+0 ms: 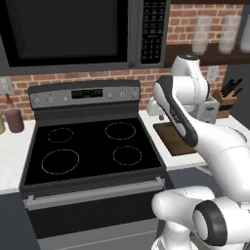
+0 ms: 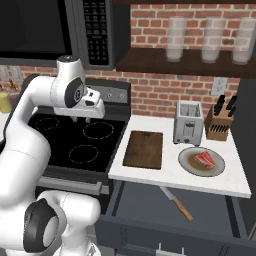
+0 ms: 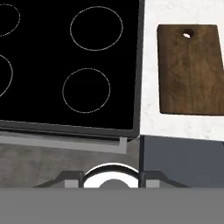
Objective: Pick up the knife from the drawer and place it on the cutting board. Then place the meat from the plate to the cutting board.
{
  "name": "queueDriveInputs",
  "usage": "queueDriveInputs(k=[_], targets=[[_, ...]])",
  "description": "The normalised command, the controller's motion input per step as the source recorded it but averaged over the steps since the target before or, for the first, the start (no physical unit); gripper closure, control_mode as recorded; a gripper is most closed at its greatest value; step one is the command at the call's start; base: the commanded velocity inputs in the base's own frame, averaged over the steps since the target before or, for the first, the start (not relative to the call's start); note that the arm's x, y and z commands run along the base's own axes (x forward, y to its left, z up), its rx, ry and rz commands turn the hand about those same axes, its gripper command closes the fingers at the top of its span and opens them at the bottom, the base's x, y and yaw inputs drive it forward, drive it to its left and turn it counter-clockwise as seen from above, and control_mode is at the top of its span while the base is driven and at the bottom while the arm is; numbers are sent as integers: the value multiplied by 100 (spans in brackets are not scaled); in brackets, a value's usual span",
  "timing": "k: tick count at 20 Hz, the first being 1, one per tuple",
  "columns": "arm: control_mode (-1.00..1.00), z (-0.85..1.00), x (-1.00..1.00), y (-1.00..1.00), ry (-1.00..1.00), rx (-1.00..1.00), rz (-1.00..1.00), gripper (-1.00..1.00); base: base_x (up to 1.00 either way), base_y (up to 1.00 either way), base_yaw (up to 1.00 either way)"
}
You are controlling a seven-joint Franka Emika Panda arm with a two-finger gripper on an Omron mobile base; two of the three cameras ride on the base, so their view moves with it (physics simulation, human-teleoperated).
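Knife (image 2: 176, 202) in drawer (image 2: 210, 215)

Drawer (image 2: 165, 212): dark grey, pulled open below the counter. Knife (image 2: 176, 202) lies flat inside it, at an angle, silver blade toward the back left, brownish handle toward the front right. Board (image 2: 144, 148): dark brown wood, rectangular, flat on the white counter just right of the stove, bare, small hole near one end. Plate (image 2: 189, 162): round, beige-grey, right of the board, apart from it. Meat (image 2: 205, 159): red-pink slab, pale streaks, on the plate.
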Motion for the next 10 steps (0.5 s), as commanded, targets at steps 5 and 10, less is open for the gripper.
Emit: queueDriveInputs(k=[5, 10], targets=[[-100, -8, -17, -3, 0, -1, -1, -100, 0, 0, 0], [-100, -25, -36, -15, 0, -2, -25, -100, 0, 0, 0]])
